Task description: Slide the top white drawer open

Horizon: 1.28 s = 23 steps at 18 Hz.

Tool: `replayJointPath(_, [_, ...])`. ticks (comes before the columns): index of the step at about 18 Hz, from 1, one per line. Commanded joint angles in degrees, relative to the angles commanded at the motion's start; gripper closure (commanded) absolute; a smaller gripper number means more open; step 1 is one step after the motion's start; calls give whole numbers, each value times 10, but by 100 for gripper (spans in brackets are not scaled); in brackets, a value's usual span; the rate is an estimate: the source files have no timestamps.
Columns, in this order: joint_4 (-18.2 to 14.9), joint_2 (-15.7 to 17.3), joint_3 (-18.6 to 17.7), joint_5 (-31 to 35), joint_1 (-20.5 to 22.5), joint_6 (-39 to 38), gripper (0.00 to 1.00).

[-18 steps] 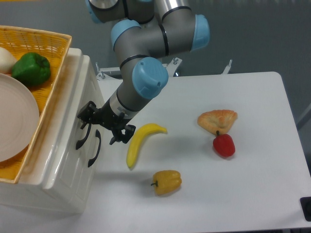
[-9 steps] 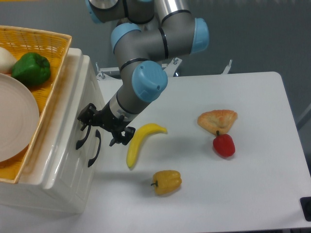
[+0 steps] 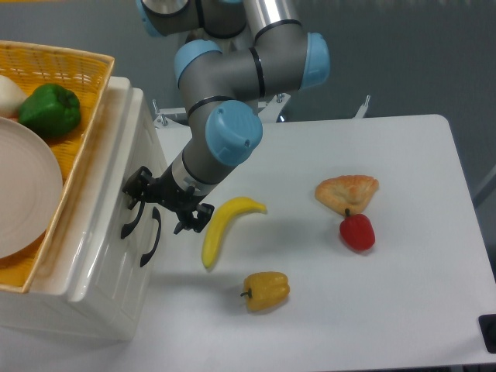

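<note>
The white cabinet stands at the left, and the top white drawer [image 3: 136, 147] looks pushed in, flush with the front. Its curved black handle [image 3: 129, 223] sits just left of the lower drawer's matching handle [image 3: 150, 237]. My gripper [image 3: 157, 208] is right at the cabinet front, open. One fingertip [image 3: 133, 188] is above the top handle and the other [image 3: 186, 225] is out over the table, so the handles lie roughly between the jaws. I cannot tell whether a finger touches a handle.
A yellow wicker basket [image 3: 85, 139] on the cabinet top holds a white plate and a green pepper [image 3: 49, 108]. On the table lie a banana [image 3: 225, 225] close to the gripper, a yellow pepper [image 3: 266, 290], a red pepper [image 3: 357, 232] and a pastry [image 3: 347, 191].
The arm has edged slightly left toward the cabinet. The drawer and the handles have not moved.
</note>
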Motion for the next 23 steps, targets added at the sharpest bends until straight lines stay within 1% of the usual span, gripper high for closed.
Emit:
replayJointPath(3, [3,1,0,9,-1,3,0])
replayJointPath(6, [12,3,0,12,-1,2,0])
replayJointPath(9, [12,6,1,14,-1,3,0])
replayJointPath(12, [14,6,4,36,-2,4,0])
replayJointPath(23, [14,4,6,38,-2,5,0])
